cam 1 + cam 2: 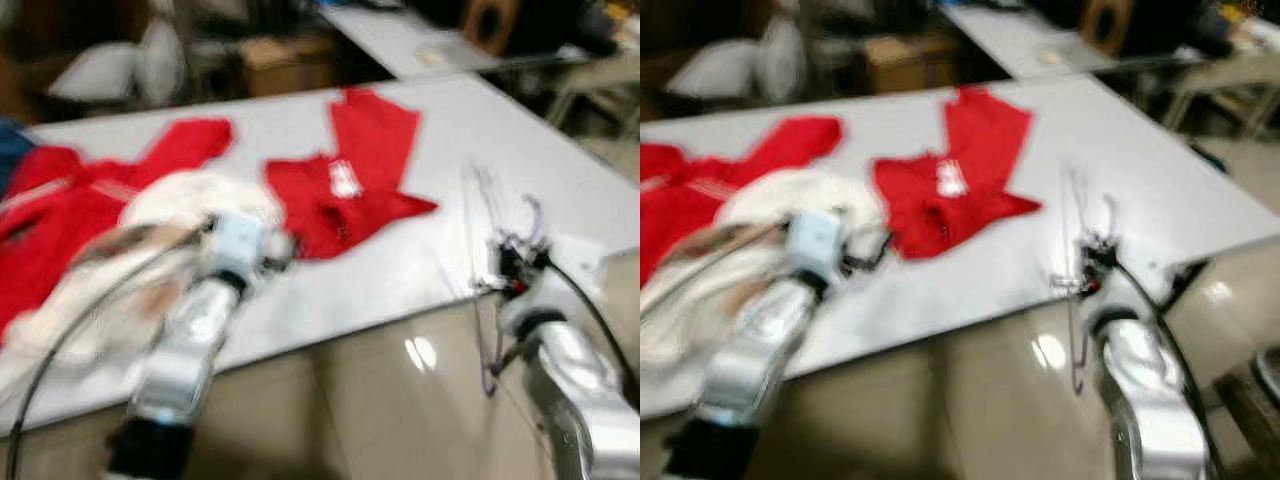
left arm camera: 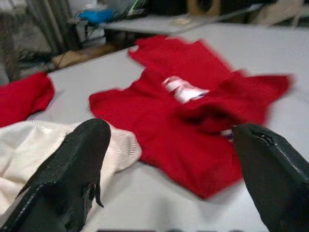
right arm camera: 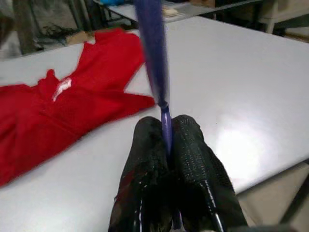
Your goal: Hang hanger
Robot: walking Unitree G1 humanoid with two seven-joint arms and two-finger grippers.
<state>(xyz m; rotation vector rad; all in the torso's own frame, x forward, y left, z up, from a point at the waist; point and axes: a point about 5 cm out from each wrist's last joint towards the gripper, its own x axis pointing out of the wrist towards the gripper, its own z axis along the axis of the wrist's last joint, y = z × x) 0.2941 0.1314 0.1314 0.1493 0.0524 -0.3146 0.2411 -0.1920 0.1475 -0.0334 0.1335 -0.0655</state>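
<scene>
My right gripper point(image 3: 166, 130) is shut on a thin purple hanger point(image 3: 153, 53), holding it at the white table's point(image 1: 440, 260) near right edge. In the eye views the hanger point(image 1: 488, 300) looks like a blurred wire frame hanging beside that gripper point(image 1: 515, 265). A red shirt point(image 1: 350, 185) with a white label lies flat on the middle of the table. My left gripper point(image 2: 169, 164) is open, hovering over the table with the red shirt point(image 2: 193, 111) just ahead and between its fingers point(image 2: 72, 169). In the left eye view this gripper point(image 1: 275, 245) sits left of the shirt.
A red jacket point(image 1: 70, 210) and a cream garment point(image 1: 150, 250) are piled on the table's left. A second white table point(image 1: 400, 40), boxes and pillows stand behind. Glossy tiled floor point(image 1: 400, 400) lies below the table's near edge.
</scene>
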